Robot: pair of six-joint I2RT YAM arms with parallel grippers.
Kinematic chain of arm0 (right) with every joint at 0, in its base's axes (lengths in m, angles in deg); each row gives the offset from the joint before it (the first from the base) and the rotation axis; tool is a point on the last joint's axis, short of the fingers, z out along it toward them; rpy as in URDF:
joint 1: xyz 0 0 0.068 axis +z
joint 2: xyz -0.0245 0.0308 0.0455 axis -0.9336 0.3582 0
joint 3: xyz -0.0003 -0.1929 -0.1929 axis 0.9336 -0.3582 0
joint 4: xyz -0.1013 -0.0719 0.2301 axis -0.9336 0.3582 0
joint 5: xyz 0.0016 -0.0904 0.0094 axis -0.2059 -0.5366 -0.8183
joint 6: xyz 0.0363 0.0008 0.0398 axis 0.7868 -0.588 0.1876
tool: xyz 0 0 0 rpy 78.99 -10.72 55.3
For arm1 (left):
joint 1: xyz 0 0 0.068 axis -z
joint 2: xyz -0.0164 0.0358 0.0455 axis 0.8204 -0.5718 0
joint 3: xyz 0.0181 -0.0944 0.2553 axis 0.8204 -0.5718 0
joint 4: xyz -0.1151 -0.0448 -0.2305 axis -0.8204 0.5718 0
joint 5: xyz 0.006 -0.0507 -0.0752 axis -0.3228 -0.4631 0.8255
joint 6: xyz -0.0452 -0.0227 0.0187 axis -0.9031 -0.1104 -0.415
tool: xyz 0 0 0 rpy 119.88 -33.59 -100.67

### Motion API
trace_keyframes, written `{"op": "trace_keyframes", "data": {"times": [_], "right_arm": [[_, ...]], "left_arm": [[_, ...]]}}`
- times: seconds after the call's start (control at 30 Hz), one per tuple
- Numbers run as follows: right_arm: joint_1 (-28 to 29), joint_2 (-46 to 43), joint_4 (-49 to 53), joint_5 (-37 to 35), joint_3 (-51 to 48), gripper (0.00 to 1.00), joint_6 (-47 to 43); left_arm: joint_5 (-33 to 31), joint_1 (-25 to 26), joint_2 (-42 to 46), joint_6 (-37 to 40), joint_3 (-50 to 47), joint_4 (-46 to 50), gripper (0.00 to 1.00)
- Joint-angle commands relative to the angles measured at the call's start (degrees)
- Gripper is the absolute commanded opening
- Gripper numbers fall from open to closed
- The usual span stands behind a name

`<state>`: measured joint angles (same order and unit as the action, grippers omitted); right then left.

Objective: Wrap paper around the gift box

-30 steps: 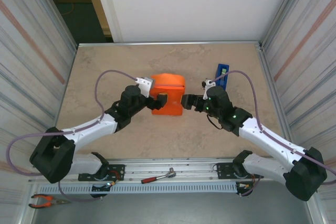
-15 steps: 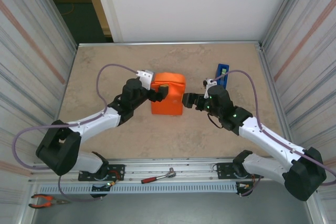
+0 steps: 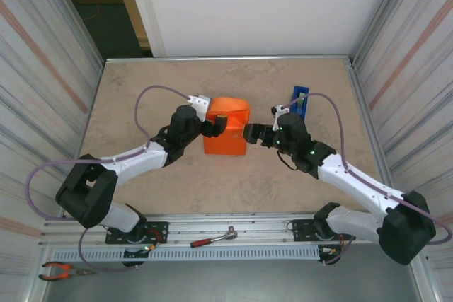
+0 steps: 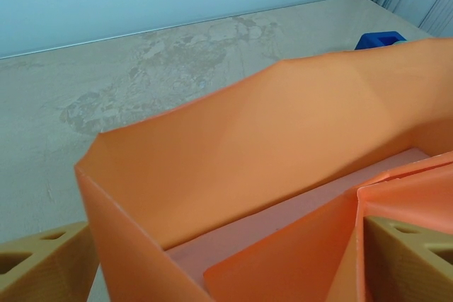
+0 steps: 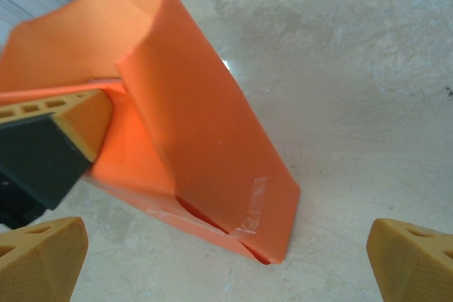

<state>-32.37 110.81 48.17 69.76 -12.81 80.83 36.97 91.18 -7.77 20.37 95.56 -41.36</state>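
Left end effector (image 3: 216,124), released and spread wide, straddles the left flap of the paper (image 3: 228,138), a bright orange sheet folded up around the pale pink gift box (image 4: 283,211) at frame centre. One sheet, one box and one blue tape dispenser (image 3: 299,100) are on the tabletop (image 3: 141,90). Right end effector (image 3: 250,134), also released, hangs just right of the paper. Both arms bend inward from the lower corners.

blue tape dispenser (image 3: 299,98): table (image 3: 141,90) right | red-handled ratchet (image 3: 212,238): near rail (image 3: 248,225) | orange-handled pliers (image 3: 60,269): bottom-left
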Motion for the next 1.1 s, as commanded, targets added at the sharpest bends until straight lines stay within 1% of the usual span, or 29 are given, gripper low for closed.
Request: {"op": "trace_keyframes", "data": {"times": [0.0, 0.2, 0.3, 0.37, 0.5, 0.6, 0.67, 0.8, 1.0, 1.07], "right_arm": [[0.5, 3.5, -3.4, 0.0, 3.5, 0.99, -1.8], [3.8, 12.7, -4.5, -5.4, 10.2, 1.00, -4.8], [5.6, 17.4, -4.4, -9.9, 12.9, 0.98, -6.5], [6.7, 19.8, -4.2, -14.0, 13.7, 0.95, -7.4], [8.0, 21.5, -6.3, -20.9, 11.5, 0.86, -7.2], [8.3, 21.5, -7.8, -22.6, 9.5, 0.79, -6.1], [8.3, 21.6, -8.3, -23.1, 8.8, 0.74, -5.7], [8.3, 22.4, -8.0, -22.7, 9.3, 0.59, -6.1], [8.4, 23.9, -6.4, -21.6, 11.1, 0.34, -6.7], [8.5, 24.2, -6.2, -21.4, 11.3, 0.30, -6.7]], "left_arm": [[-2.1, 0.1, -0.1, 1.1, -1.7, 1.9, 0.93], [-1.8, 0.2, 0.0, 1.0, -1.6, 2.0, 0.92], [-1.7, 0.2, 0.1, 0.9, -1.9, 2.1, 0.93], [-1.6, 0.2, 0.2, 0.9, -1.8, 2.1, 0.92], [-1.4, 0.3, 0.4, 0.7, -1.8, 2.1, 0.92], [-1.0, 0.3, 0.8, 0.4, -2.0, 2.2, 0.92], [-1.1, 0.3, 1.1, 0.4, -2.2, 2.2, 0.92], [-1.1, 0.3, 1.8, 0.3, -2.4, 2.1, 0.92], [-0.4, 0.1, 4.6, -0.1, -2.2, 2.9, 0.92], [0.5, -0.5, 6.6, -0.9, -1.9, 3.8, 0.93]]}}
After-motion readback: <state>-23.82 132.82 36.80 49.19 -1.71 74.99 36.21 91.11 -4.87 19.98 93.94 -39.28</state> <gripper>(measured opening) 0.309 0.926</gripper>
